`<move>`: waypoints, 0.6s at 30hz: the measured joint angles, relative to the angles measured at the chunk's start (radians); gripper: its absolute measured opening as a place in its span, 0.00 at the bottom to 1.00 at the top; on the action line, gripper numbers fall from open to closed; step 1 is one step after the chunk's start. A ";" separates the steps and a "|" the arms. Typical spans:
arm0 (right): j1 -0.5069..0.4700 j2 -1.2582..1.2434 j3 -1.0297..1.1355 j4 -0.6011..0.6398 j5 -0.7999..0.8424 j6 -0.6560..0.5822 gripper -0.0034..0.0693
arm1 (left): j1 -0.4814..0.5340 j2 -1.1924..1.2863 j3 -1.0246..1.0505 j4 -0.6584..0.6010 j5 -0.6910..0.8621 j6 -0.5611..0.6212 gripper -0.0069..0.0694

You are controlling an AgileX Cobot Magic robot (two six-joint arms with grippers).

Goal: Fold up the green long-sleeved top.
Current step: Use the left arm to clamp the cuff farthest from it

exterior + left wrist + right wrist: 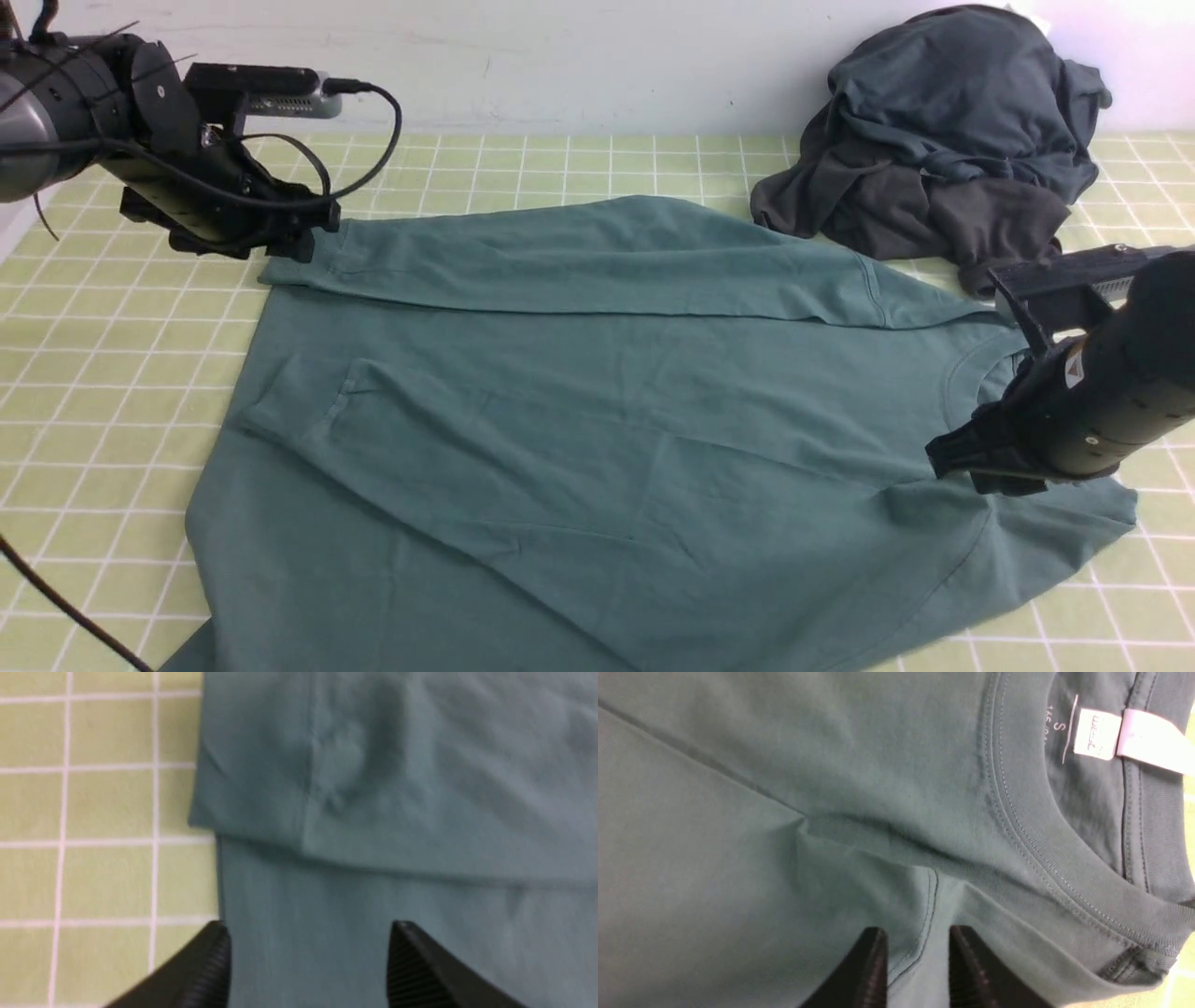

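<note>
The green top lies flat on the checked table, the left gripper hangs spread wide above its hem corner, and the right gripper, it seems, pinches a thin shoulder fold that may slip when lifted.

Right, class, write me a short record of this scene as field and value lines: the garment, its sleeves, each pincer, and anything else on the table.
garment: green top, spread flat on the checked cloth, collar toward the robot's right
sleeves: far sleeve and near sleeve both folded across the body
left pincer: open, over the top's edge beside the far sleeve's cuff
right pincer: at the shoulder seam near the collar, jaws narrowly apart, holding nothing
other: pile of dark clothes, far right
</note>
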 joint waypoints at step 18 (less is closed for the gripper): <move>0.000 0.000 0.000 0.036 -0.046 -0.057 0.41 | 0.062 0.335 -0.337 -0.082 0.012 -0.150 0.16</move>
